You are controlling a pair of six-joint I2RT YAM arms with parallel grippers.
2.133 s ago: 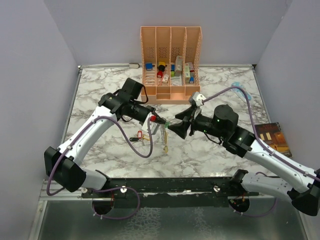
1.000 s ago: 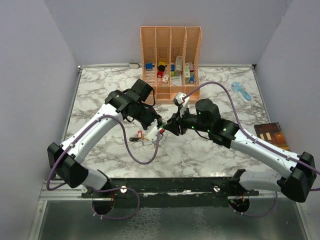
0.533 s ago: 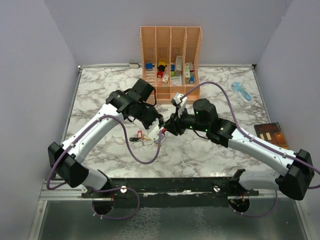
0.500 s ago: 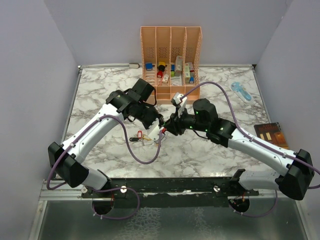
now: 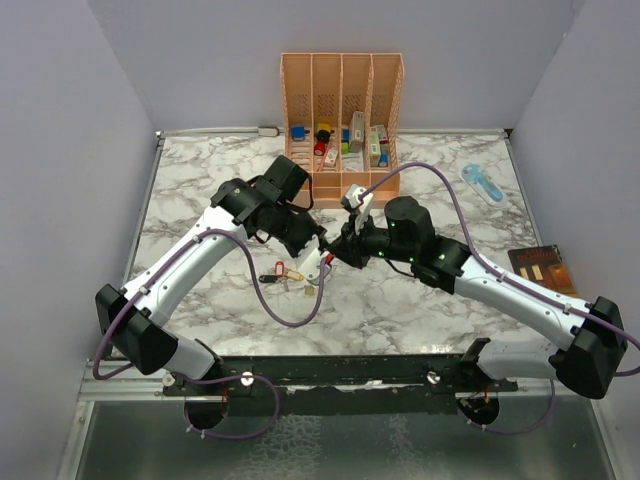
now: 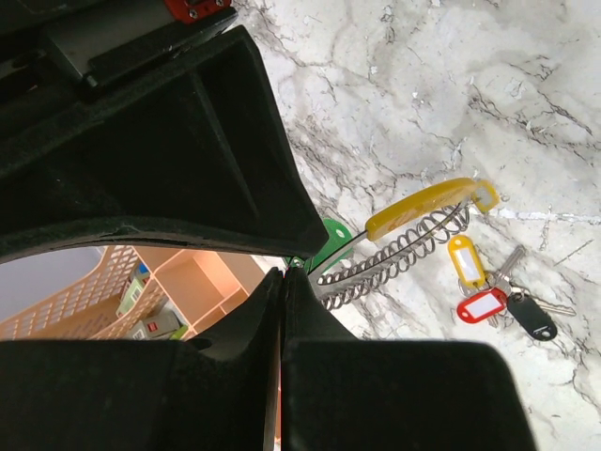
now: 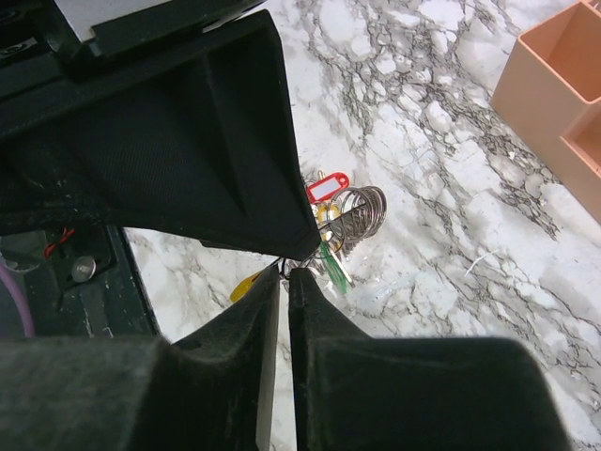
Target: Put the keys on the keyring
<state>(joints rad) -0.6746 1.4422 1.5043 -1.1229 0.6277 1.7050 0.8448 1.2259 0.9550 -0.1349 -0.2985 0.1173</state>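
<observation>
**Step in hand:** threading. In the top view both arms meet tip to tip over the middle of the marble table (image 5: 190,200). I judge that the first key is being fed onto the ring and is not yet seated.

**Left gripper** (image 6: 282,274): the fingers are clenched with no gap showing. The coiled silvery end of the keyring (image 6: 399,254) runs from centre frame straight into the tips, so I judge that they nip it. The ring's yellow band (image 6: 427,200) trails toward the right of the frame. I cannot tell whether the ring rests on the table or hangs.

**Right gripper** (image 7: 285,271): the fingers are closed to a hairline slit. The green-tagged key (image 7: 331,263) sits just right of the tips and touches the coil. It appears to be gripped, though the fingers hide the contact itself.

**Remaining keys:** the yellow tag (image 6: 463,258), red tag (image 6: 482,306) and black tag (image 6: 532,318) lie bunched on the table at the lower right of the left wrist view. They are close to the ring's far end, apart from both sets of jaws, and not threaded.

**Next move calls for:** a fine alignment of the green key's hole with the ring's open end, then a short slide along the coil. Neither wrist camera shows the joint, because the fingers cover it. A slip would drop the ring or the key. After that, the three loose keys need fetching one at a time.
</observation>
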